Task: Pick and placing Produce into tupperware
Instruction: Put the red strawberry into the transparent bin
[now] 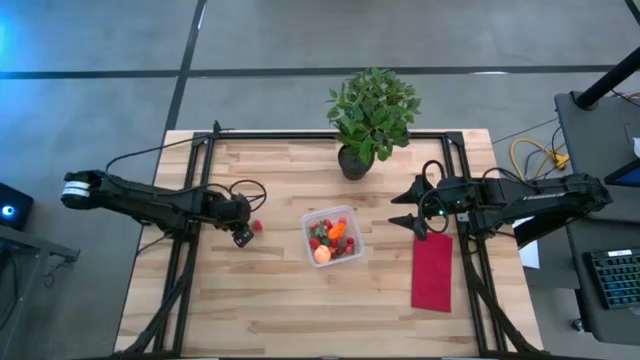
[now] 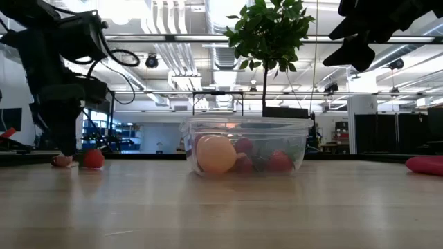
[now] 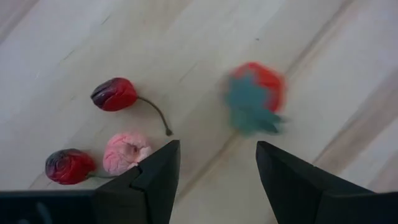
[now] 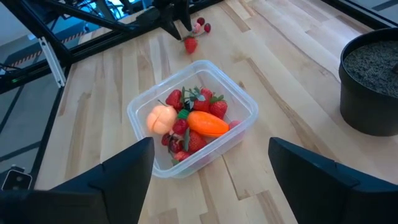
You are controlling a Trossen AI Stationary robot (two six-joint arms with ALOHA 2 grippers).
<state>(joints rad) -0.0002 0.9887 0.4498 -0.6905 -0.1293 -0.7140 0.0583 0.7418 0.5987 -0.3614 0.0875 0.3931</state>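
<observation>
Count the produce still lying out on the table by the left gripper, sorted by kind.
Strawberry: 1
Dark red cherries: 2
Pale pink piece: 1
Total: 4

All lie on the bare wood ahead of the part-open left gripper, outside the tupperware.

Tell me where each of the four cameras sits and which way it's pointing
High: above the table, looking straight down; both arms, tupperware, plant, red cloth.
Low: at tabletop height, looking level across; tupperware centre, arms overhead.
Left wrist: on the left arm, looking down past the part-open left gripper at a strawberry and cherries.
Right wrist: on the right arm, looking past the open right gripper into the tupperware.
Shared: high, low and right wrist all show the tupperware.
</observation>
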